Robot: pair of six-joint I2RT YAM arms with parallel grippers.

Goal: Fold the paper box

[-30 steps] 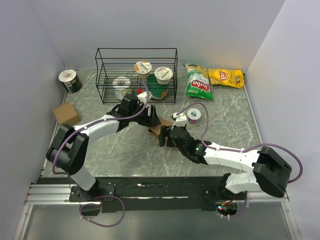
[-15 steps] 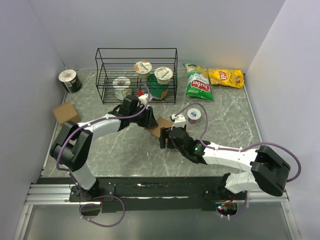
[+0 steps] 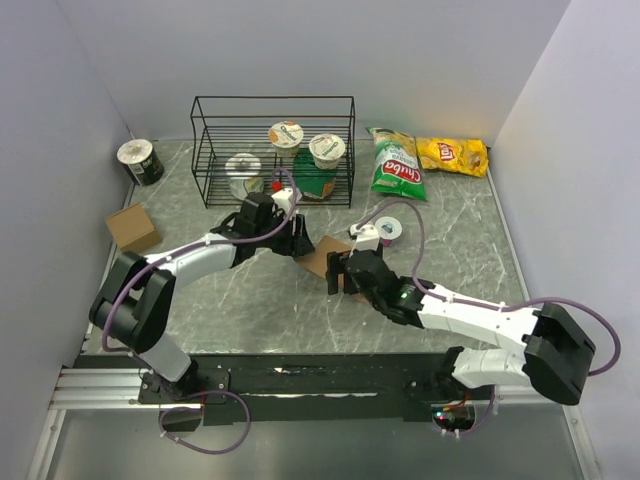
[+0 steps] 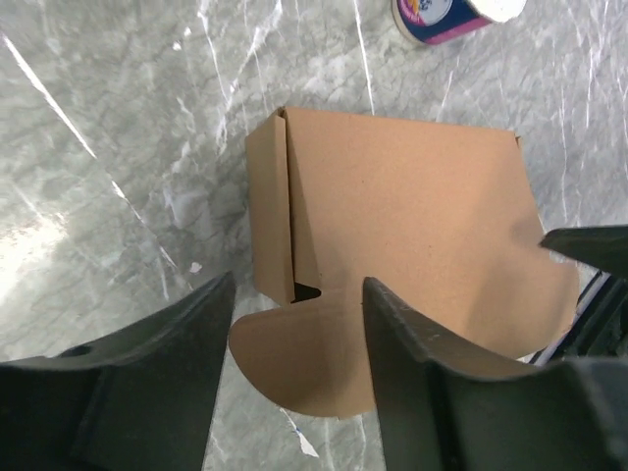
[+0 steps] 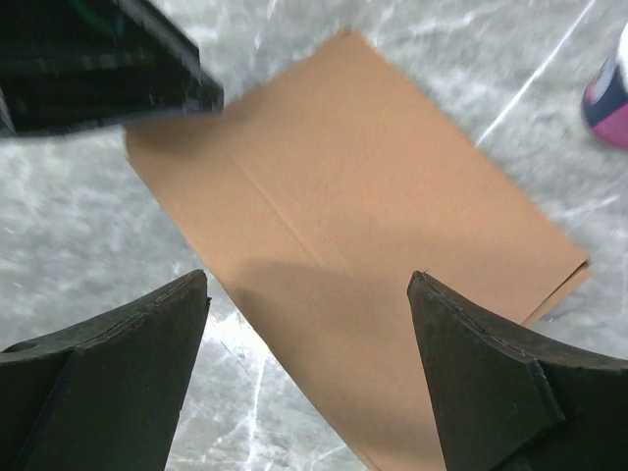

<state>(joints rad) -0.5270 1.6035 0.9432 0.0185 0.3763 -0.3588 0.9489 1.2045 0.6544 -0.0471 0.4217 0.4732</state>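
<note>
Top external: plain brown flattened cardboard paper box (image 3: pixel 322 260) lies mid-table, between left gripper (image 3: pixel 299 244) at its far-left edge and right gripper (image 3: pixel 345 273) at its near-right edge.
Left wrist: fingers (image 4: pixel 167 373) spread, pinching nothing; the box's rounded end flap (image 4: pixel 294 363) lies between them.
Right wrist: fingers (image 5: pixel 128 353) spread over the sheet, empty.
Step, as judged: early — carton not yet opened up. Next move calls for gripping a flap or edge.

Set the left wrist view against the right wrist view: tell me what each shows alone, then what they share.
Left wrist alone: on the paper box, a rounded tab and a folded side flap, below the open left end effector. Right wrist alone: a crease running across the box's flat panel, below the open right end effector. Both: the box lying on the marble table, with the purple cup at the picture's edge.
</note>
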